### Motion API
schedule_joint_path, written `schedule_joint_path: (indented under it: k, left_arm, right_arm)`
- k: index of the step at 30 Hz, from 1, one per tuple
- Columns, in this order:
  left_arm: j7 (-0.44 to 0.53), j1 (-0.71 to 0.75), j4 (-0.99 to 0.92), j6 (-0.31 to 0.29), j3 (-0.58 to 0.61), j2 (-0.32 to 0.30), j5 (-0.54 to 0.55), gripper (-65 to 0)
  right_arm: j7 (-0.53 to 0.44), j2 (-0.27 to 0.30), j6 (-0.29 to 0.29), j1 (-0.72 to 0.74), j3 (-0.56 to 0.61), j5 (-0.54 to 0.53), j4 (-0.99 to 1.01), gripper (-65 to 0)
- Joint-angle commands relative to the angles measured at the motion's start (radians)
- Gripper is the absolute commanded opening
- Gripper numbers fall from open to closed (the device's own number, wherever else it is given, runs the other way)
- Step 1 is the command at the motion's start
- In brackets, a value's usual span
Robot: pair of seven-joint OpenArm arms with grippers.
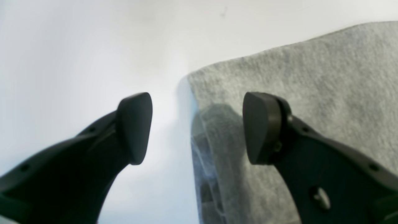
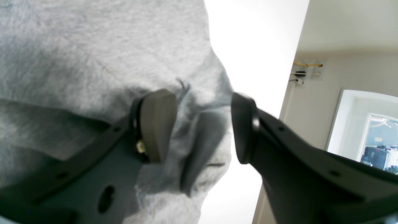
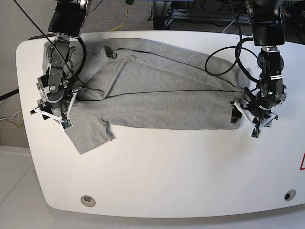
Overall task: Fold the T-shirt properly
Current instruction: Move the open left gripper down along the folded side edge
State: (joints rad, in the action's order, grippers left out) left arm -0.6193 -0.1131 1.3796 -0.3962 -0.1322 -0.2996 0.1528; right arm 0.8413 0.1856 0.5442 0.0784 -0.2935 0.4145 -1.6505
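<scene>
a: across the white table (image 3: 157,176) the t-shirt (image 3: 157,90) lies stretched sideways, grey and plain side up, collar end under one arm, hem end under the other.

b: and it looks folded once lengthwise already. there's a long crease line running through the middle and the near edge sits straight.

a: agreed, that's my read too. one sleeve (image 3: 90,136) sticks out toward the near edge, loose and not tucked in.

b: so what's left?

a: i'd say the sleeve needs bringing in, then the long strip wants folding across itself, maybe twice. roughly a third done, by my judgement.

b: now the arms. right gripper (image 2: 202,127)?

a: jaws parted about halfway, straddling a bunched lip of cloth near the sleeve, one pad over the fabric, the other past its edge. nothing pinched between them.

b: and the left gripper (image 1: 197,127)?

a: spread wide, down at the hem corner, one finger over the table, the other over the grey cloth. the folded edge runs right up between them, ungripped.
</scene>
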Motion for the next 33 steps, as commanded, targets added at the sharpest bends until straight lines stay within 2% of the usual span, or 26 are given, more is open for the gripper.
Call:
schedule_joint_path:
  k: [1, 7, 13, 18, 26, 33]
  left_arm:
    - [0.023, -0.018, 0.016, 0.001, -0.007, -0.011, 0.006, -23.5]
    - [0.023, -0.018, 0.01, 0.003, -0.007, -0.008, 0.006, -23.4]
    - [0.028, -0.03, -0.082, 0.004, -0.005, -0.005, 0.008, -23.2]
    - [0.074, -0.053, -0.131, 0.004, -0.005, 0.021, 0.006, -23.1]
    - [0.134, -0.063, -0.219, 0.004, -0.002, 0.029, 0.006, -23.1]
    - [0.148, -0.093, -0.239, 0.004, -0.001, 0.046, 0.006, -23.1]
  right_arm:
    - [-0.012, 0.016, -0.005, 0.03, -0.005, 0.007, -0.021, -34.0]
    - [-0.012, 0.027, -0.006, 0.034, -0.005, 0.007, -0.02, -34.0]
    - [-0.012, 0.025, -0.008, 0.064, -0.005, 0.007, -0.015, -34.0]
    - [-0.012, 0.022, -0.006, 0.065, -0.003, 0.007, -0.015, -34.0]
    - [-0.012, 0.022, -0.005, 0.065, 0.0, 0.007, -0.015, -34.0]
    - [-0.012, 0.022, -0.005, 0.074, 0.001, 0.007, -0.015, -34.0]
